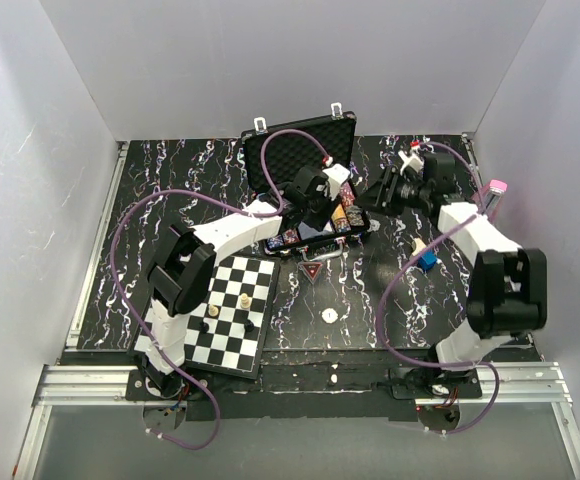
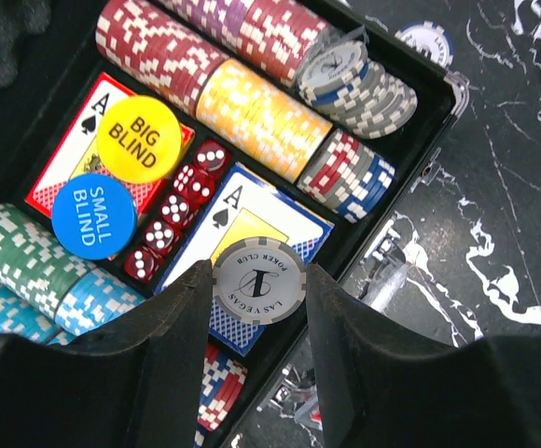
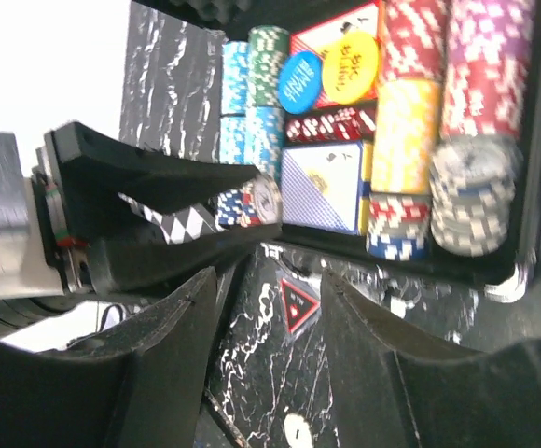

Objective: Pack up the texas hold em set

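Open briefcase point(image 1: 295, 150) — chips point(image 2: 261, 117), cards point(image 2: 261, 215), dice point(image 2: 182, 201)

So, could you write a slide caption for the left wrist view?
Left gripper holding a grey poker chip above the open case of chip rows, card decks, red dice and blind buttons.

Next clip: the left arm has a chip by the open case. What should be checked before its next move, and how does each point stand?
1. Left pincer grips the grey chip: ok, pinched between both fingers.
2. Case lid up: ok.
3. Chip lined up over the grey stack: not ok, the stack lies further across the case.
4. Room left in that stack's row: cannot tell.
5. Right pincer open and empty, beside the case: ok.
6. All pieces packed: not ok, a white round piece lies on the table.
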